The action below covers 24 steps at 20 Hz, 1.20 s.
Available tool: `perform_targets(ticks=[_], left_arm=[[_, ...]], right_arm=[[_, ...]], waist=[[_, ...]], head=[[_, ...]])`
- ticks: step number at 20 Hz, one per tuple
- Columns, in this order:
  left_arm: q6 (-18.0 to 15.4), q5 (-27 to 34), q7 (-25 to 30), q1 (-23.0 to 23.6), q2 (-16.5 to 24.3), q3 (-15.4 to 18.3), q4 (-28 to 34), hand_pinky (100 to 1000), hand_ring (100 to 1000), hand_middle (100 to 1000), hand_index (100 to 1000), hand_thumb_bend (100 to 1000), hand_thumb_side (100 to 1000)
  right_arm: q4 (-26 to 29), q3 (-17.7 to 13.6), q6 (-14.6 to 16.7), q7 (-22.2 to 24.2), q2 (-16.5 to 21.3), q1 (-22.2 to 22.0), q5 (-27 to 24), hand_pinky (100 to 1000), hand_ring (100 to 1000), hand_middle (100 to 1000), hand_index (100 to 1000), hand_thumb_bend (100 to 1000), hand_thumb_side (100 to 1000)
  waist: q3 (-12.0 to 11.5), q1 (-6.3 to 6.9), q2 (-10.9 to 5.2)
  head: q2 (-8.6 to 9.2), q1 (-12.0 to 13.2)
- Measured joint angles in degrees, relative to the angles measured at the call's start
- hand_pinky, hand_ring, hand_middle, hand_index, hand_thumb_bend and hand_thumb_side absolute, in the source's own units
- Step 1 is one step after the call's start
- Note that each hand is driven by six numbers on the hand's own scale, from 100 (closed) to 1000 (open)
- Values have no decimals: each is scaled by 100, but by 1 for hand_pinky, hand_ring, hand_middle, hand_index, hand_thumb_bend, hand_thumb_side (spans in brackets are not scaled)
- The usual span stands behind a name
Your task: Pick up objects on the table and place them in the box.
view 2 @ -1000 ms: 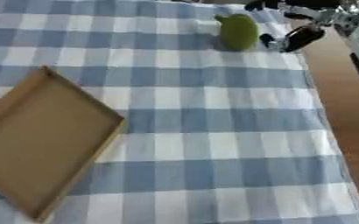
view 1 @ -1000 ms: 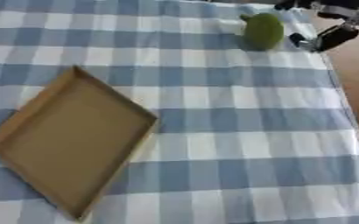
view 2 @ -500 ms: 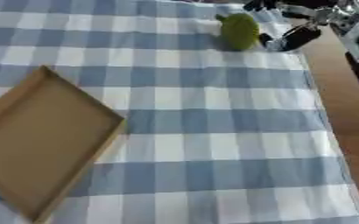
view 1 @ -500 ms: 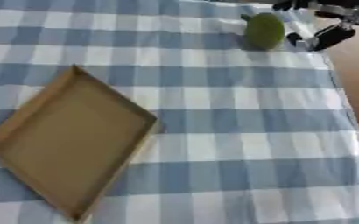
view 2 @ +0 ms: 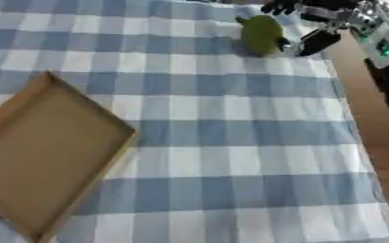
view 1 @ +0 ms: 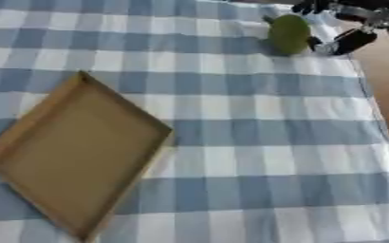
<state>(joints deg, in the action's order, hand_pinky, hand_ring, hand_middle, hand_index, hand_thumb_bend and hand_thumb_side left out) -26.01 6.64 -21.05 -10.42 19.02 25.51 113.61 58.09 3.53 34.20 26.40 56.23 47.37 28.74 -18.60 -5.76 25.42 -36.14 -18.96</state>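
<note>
At far right table corner, right hand (view 2: 314, 28) brackets green pear-like object (view 2: 261, 34), fingers spread, not yet closed; a nudge risks rolling it away from the empty box (view 1: 73, 152).

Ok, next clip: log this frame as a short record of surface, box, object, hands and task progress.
surface: blue and white checked cloth
box: shallow cardboard box, near left, nothing in it
object: green rounded object, far right, on the cloth
right robot hand: beside the object, fingers around its right side, not closed on it
left robot hand: not in view
progress: nothing placed yet
</note>
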Motion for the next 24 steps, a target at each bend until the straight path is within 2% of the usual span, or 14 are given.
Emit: perform_targets(ticks=[13, 19, 24], left_arm=[[11, 18, 60, -22, -5, 0, 0, 685, 562, 586, 612, 381, 684], [11, 18, 69, -24, -53, 0, 0, 686, 561, 587, 610, 377, 688], [14, 18, 89, -41, -56, 0, 0, 687, 561, 588, 609, 373, 691]], right_arm=[[-471, -91, 30, -10, -164, 223, 523, 868, 926, 917, 1000, 100, 233], [-604, -175, -7, -275, -204, 266, 1021, 868, 929, 919, 1000, 100, 238], [-676, -178, 28, -406, -235, 313, 1205, 858, 911, 906, 1000, 100, 233]], waist=[[-53, -48, 102], [-56, -61, 162], [-56, -60, 217]], head=[[52, -40], [94, -53], [96, -58]])
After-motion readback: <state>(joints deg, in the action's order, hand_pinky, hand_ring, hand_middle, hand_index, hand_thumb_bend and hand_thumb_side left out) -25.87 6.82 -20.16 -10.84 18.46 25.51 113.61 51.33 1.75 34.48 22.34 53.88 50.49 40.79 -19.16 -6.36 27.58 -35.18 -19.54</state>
